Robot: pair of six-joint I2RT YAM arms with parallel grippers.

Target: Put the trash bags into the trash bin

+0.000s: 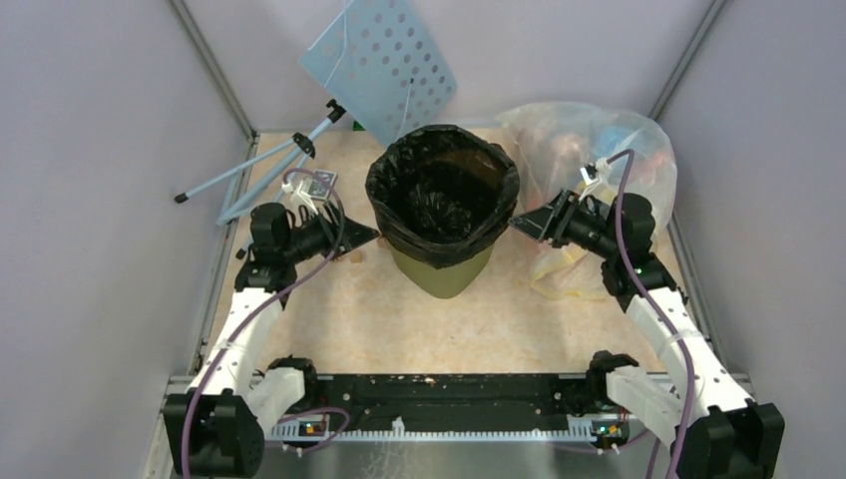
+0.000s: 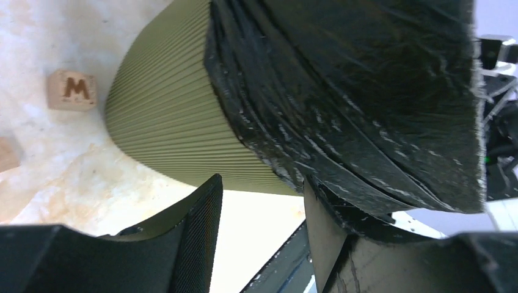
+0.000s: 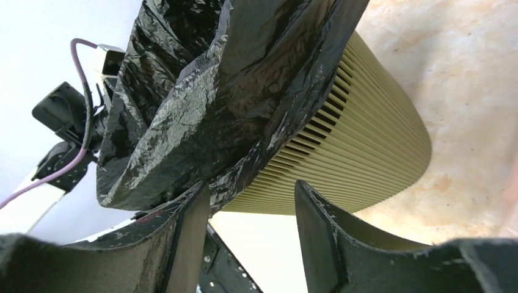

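Your left gripper [image 1: 369,236] and right gripper [image 1: 516,223] both gape, pinching nothing (bag hem brushes a finger of each); between them stands the olive-green ribbed plastic trash bin [image 1: 444,274], lined by the glossy crinkled black plastic bag [image 1: 442,190] folded over its rim

I see bag [image 1: 442,190] glossy black, crinkled; bin [image 1: 439,271] olive-green, fine ribbed slats on sides; board [image 1: 384,65] pale blue, dotted with round holes; table [image 1: 399,329] beige, mottled with rusty blotches; block [image 2: 72,90] tan, dark brown M; cables [image 3: 74,58] purple; sack [image 1: 638,150] clear, pink, blue, yellow inside; walls [image 1: 90,150] pale lilac-grey
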